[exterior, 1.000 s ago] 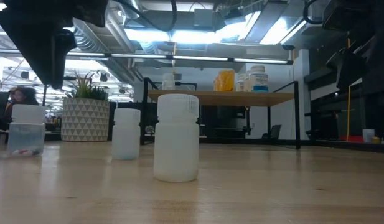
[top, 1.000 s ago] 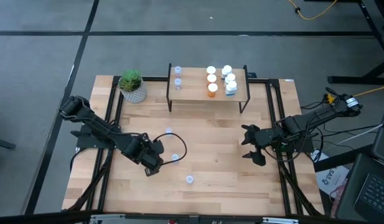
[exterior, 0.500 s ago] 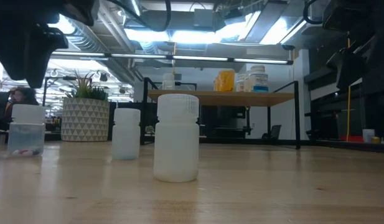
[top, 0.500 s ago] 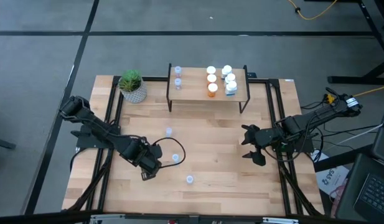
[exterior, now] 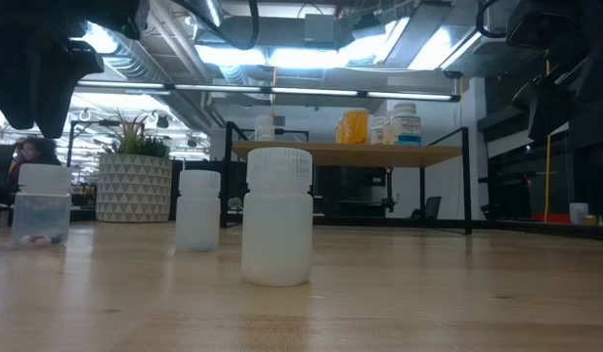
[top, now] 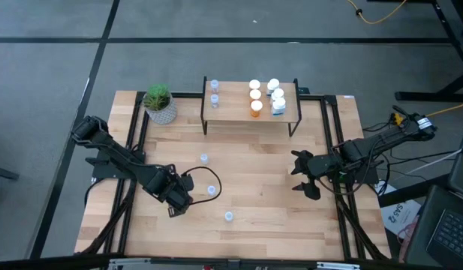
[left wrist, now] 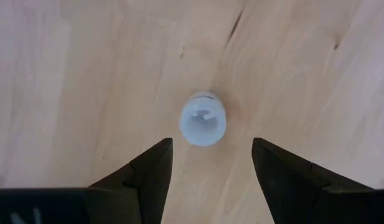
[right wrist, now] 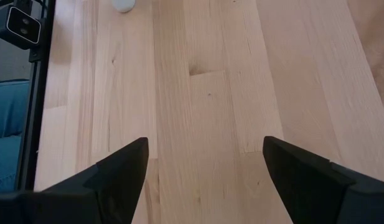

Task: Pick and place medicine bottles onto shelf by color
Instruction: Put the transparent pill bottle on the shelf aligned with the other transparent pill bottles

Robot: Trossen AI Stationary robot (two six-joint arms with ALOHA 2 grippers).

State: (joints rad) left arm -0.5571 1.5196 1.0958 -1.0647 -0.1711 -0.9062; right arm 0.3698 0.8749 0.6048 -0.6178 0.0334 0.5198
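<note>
Three pale blue bottles stand upright on the tabletop (top: 204, 158), (top: 211, 190), (top: 229, 217). The low view shows them too (exterior: 44, 205), (exterior: 198, 210), (exterior: 278, 217). The shelf (top: 239, 114) at the far middle carries two pale bottles (top: 214, 91) at its left, orange ones (top: 255, 95) and white ones (top: 277, 94). My left gripper (top: 184, 199) is open and empty. It looks down on one pale bottle (left wrist: 203, 118), which stands just beyond its fingertips (left wrist: 210, 162). My right gripper (top: 297, 174) is open and empty at the table's right (right wrist: 204, 174).
A green plant in a white patterned pot (top: 160, 103) stands at the far left beside the shelf. A black cable loop (top: 205, 176) hangs off my left arm near the bottles. Pale bottles stand on the wood between the two grippers (top: 254, 187).
My left gripper has drawn back toward the table's left and near edge, away from the middle pale bottle. Its fingers stay open. The bottles stand where they were.
</note>
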